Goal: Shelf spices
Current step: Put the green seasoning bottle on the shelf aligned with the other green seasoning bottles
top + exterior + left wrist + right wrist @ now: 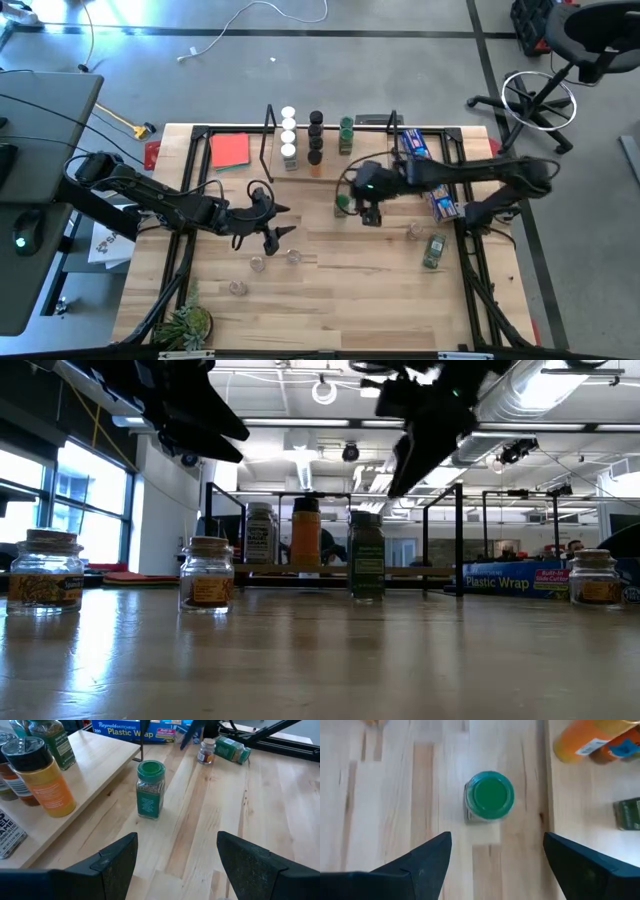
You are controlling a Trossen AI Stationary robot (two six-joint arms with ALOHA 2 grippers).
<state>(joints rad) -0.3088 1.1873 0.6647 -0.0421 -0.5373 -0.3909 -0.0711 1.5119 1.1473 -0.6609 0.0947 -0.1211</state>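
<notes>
High view is showing the shelf (330, 170) standing at the table's (330, 300) far edge, with white-lidded jars (288, 135), black-lidded jars (316, 137) and two green-lidded jars (346, 135) standing in rows on its board. A red card (230, 150) is lying beside its left end and a blue packet (425, 170) is lying past its right end. The green jar (343, 205) is standing upright on the table just in front of the shelf, not yet on it. The right gripper (370, 212) is hovering directly above and just beside this jar; the right wrist view is showing the two fingers (420, 865) spread wide on either side of the green lid (491, 795), gripping nothing. The left gripper (272, 222) is waiting left of centre, jaws standing wide and empty, pointing toward the same jar in its wrist view (150, 790). Three cork-lidded jars (258, 263) are standing on the near left part of the table. One small jar (413, 232) is standing on the right part, and another green jar (432, 252) is lying on its side close by. A plant (185, 322) is sitting at the near left corner
</notes>
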